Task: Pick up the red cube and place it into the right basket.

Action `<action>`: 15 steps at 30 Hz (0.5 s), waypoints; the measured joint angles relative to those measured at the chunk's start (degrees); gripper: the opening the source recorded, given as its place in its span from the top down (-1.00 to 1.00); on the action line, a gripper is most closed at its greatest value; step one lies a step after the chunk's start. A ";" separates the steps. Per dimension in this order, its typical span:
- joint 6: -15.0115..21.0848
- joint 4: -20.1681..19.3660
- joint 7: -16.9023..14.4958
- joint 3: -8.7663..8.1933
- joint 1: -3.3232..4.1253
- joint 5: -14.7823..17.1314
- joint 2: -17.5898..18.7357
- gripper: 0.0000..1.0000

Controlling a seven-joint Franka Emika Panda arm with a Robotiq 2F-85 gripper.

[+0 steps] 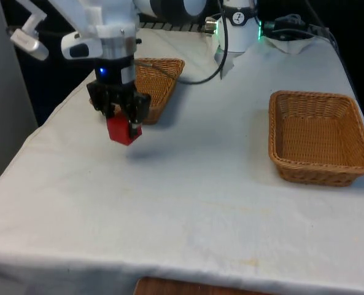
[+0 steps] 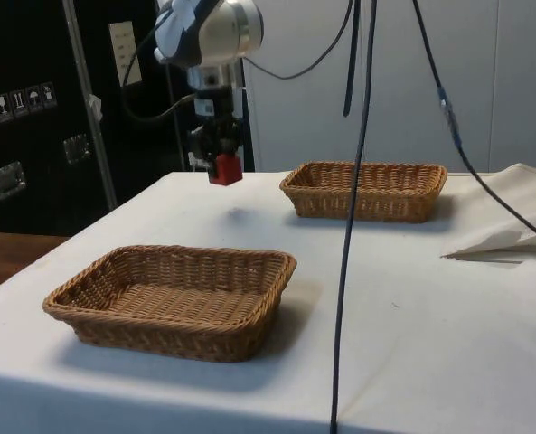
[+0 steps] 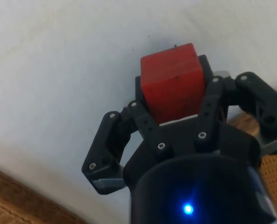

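Gripper (image 1: 124, 123) clamps the red cube (image 1: 123, 131) above the white cloth (image 1: 188, 196), cube tilted, one corner lowest.

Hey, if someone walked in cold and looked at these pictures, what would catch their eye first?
Most likely the red cube, gripped in the black tool and hanging in the air above the white cloth. Next, the two wicker baskets: one sits at the front view's right, the other just behind the tool at the front view's left. Both look empty.
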 measured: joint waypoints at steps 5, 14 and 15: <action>-0.17 -2.01 -0.57 -0.40 0.57 -1.49 -2.64 0.95; -0.46 -6.25 -1.38 -0.80 1.32 -5.44 -8.71 0.95; -0.52 -7.22 -1.38 -0.86 1.49 -6.25 -10.08 0.95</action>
